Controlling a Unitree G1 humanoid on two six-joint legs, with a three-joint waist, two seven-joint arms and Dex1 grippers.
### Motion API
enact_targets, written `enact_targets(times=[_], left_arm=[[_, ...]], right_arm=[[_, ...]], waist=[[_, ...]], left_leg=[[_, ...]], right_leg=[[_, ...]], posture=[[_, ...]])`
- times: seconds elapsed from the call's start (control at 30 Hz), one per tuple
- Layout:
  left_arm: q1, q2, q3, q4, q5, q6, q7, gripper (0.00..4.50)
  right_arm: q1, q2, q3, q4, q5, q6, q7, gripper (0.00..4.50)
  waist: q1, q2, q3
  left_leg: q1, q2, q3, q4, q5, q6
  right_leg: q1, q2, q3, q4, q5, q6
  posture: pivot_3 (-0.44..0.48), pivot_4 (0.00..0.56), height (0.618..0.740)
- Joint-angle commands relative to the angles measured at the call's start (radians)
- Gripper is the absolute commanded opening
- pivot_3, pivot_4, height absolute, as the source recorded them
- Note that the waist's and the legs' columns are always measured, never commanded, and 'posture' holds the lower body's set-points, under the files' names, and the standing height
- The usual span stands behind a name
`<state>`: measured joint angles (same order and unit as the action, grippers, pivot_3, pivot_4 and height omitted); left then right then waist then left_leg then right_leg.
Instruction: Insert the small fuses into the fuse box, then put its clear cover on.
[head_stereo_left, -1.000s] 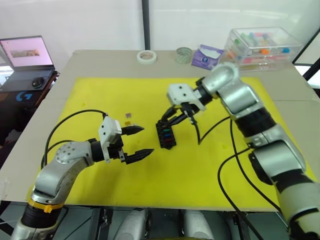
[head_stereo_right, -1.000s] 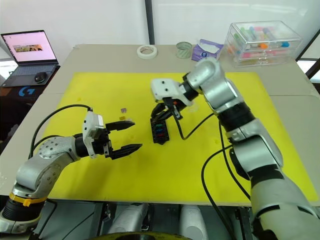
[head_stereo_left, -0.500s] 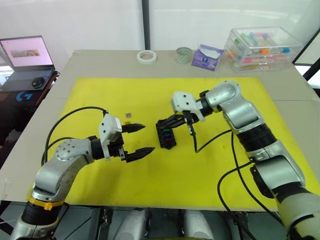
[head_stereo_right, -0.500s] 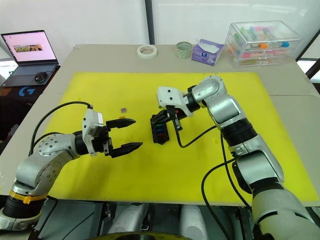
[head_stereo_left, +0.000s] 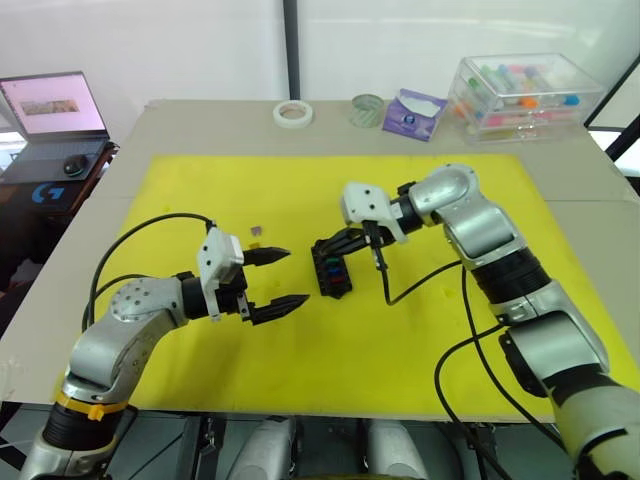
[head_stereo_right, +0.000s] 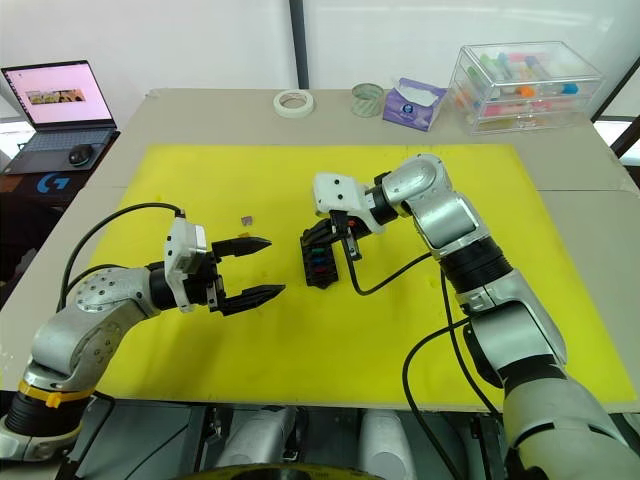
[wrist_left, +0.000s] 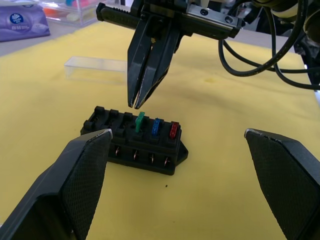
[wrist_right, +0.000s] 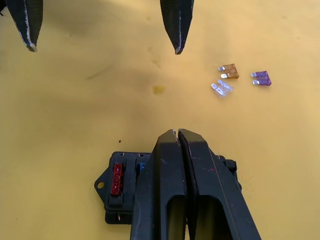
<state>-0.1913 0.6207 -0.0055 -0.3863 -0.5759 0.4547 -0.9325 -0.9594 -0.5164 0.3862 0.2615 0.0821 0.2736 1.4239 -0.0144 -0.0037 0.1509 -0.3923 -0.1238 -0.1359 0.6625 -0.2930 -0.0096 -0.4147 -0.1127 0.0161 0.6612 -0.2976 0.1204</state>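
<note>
While both arms sit over the yellow mat (head_stereo_left: 420, 330), readings left to right:

Left gripper (head_stereo_left: 276, 279): jaws spread wide, nothing between them — hovering at 9 o'clock of the fuse box, well apart from it.
Loose fuses (wrist_right: 240, 79): three on the mat — amber, clear and purple — near 12 o'clock of the left gripper in the head views, close together but not touching.
Fuse box (wrist_left: 135, 145): black block lying flat on the mat near its middle; green, blue and red fuses stand in adjacent slots, the remaining visible slots bare.
Right gripper (wrist_left: 136, 103): fingers pressed together, holding nothing visible; tips just above the box, next to the green fuse.
Clear cover (wrist_left: 95, 69): lying on the mat beyond the box, apart from it.
</note>
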Motion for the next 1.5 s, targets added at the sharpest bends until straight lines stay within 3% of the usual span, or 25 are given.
enact_targets(times=[0.03, 1.5], left_arm=[[-0.002, 0.010, 0.015, -0.025, -0.007, 0.002, 0.001, 4.50], [0.004, 0.015, 0.021, -0.026, -0.006, 0.008, 0.002, 4.50]], right_arm=[[-0.005, 0.002, -0.003, -0.005, -0.006, -0.028, 0.004, 0.03], [0.007, 0.005, 0.041, 0.103, -0.092, -0.137, 0.006, 0.03]], waist=[[0.000, 0.000, 0.000], [0.000, 0.000, 0.000]], left_leg=[[0.000, 0.000, 0.000, 0.000, 0.000, 0.000], [0.000, 0.000, 0.000, 0.000, 0.000, 0.000]], right_leg=[[0.000, 0.000, 0.000, 0.000, 0.000, 0.000], [0.000, 0.000, 0.000, 0.000, 0.000, 0.000]], posture=[[0.000, 0.150, 0.740], [0.000, 0.150, 0.740]])
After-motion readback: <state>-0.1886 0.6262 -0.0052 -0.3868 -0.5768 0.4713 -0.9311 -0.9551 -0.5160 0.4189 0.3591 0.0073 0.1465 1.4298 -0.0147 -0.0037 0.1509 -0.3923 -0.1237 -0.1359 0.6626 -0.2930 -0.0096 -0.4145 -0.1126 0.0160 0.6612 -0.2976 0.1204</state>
